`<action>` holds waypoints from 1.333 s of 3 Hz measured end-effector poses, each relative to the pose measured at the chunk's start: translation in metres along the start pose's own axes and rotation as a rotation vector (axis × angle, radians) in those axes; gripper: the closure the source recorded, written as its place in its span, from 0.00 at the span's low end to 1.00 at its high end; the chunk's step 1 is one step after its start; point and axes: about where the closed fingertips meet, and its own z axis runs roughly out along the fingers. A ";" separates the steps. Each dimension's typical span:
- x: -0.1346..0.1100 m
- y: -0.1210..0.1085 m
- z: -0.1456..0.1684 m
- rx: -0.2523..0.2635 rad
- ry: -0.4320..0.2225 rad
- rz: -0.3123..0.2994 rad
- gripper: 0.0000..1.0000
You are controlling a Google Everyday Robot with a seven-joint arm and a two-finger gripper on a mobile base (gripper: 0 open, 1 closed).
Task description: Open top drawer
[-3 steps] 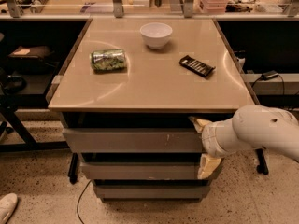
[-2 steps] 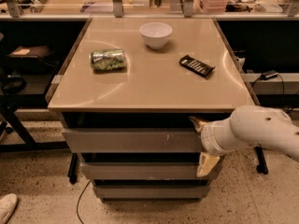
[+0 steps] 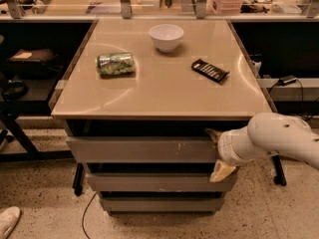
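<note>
1. The top drawer (image 3: 142, 150) is the uppermost of three grey fronts under the desk, just below the dark gap beneath the desktop.
2. Its front is flat, handleless and level, with small white scratches right of centre.
3. None of its interior shows; whether it is pulled out at all cannot be told.
4. The hand (image 3: 218, 152) is at the drawer front's right end, against its edge.

Counts: 3 grey drawers incl. the top drawer (image 3: 139, 150); 1 white bowl (image 3: 166, 36), 1 green can (image 3: 115, 63), 1 dark packet (image 3: 210, 70), 1 table (image 3: 164, 96). 1 gripper (image 3: 215, 153), at top drawer's right end, fingers spread.
</note>
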 end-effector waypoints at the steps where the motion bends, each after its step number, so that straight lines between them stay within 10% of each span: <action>1: 0.000 0.000 0.000 0.000 0.000 0.000 0.41; 3: -0.007 0.067 -0.053 -0.097 -0.019 -0.021 0.87; 4: -0.013 0.067 -0.061 -0.097 -0.018 -0.021 0.84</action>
